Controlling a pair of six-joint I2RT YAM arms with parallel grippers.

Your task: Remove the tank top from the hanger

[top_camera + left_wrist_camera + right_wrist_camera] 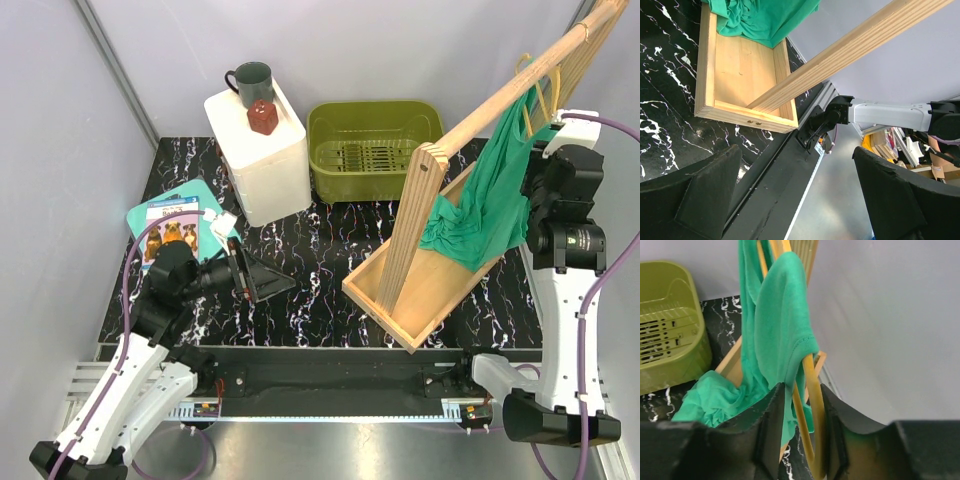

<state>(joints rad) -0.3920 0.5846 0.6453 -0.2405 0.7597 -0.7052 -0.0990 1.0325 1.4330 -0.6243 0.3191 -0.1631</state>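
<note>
The teal-green tank top (480, 200) hangs on the yellow hanger (545, 85) from the slanted wooden rack (500, 95). Its lower part lies bunched in the rack's wooden tray (430, 290). My right gripper (540, 165) is at the garment's right side. In the right wrist view its jaws (801, 405) are closing around the hanger's lower end (812, 390), with a strap of the tank top (780, 315) between them. My left gripper (262, 278) is open and empty, well above the table at the left. Its wrist view shows the tank top (765, 17) far off.
An olive-green basket (375, 150) stands at the back middle. A white box (258, 150) carrying a dark mug (252, 82) and a red object (262, 117) stands to its left. A teal picture book (175, 228) lies by the left arm. The rack's beam (850, 50) slants across the left wrist view.
</note>
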